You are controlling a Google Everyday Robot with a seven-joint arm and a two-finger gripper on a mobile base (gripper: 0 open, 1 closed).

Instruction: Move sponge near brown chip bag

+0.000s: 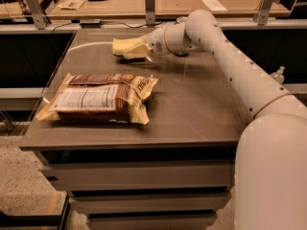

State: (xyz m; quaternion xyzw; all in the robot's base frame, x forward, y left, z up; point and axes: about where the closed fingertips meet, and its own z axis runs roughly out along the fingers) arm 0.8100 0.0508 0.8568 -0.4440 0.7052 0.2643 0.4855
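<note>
The brown chip bag [98,98] lies flat on the front left part of the table [192,109], white label panel up, cream sealed ends left and right. The pale yellow sponge [120,45] is at the back of the table, beyond the bag's far right corner and about a hand's width from it. My gripper [131,50] reaches in from the right on the white arm [216,47] and is closing on the sponge, just above the tabletop. The sponge's right part is hidden between the fingers.
The table's front edge runs just in front of the bag and its left edge is close to the bag's left end. A wooden desk [168,4] with metal posts [149,4] stands behind the table. A small bottle [277,74] stands off to the right.
</note>
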